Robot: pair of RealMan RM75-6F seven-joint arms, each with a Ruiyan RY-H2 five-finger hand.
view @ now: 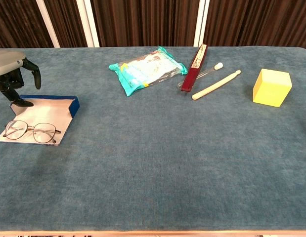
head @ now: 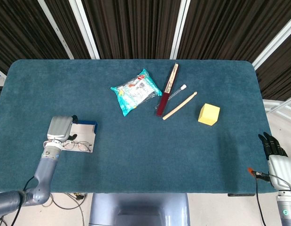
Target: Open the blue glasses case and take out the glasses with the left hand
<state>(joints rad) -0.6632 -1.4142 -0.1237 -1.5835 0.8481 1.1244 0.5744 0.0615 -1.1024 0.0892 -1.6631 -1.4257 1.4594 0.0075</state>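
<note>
The blue glasses case (view: 48, 99) lies unfolded at the table's left, its pale lining (head: 84, 135) facing up. Thin-rimmed glasses (view: 31, 132) rest on the near part of that lining, also seen as glasses (head: 75, 145) in the head view. My left hand (view: 12, 74) hovers over the case's far left corner, fingers spread and pointing down, one fingertip (view: 22, 103) above the lining; it holds nothing. From above, this left hand (head: 59, 129) covers the case's left end. My right hand (head: 275, 149) stays beyond the table's right edge, fingers straight and empty.
A teal snack packet (view: 145, 69) lies at the far centre. Right of it are a dark red flat stick (view: 196, 69), a clear tube (view: 204, 73) and a wooden dowel (view: 216, 84). A yellow cube (view: 272, 87) stands at the right.
</note>
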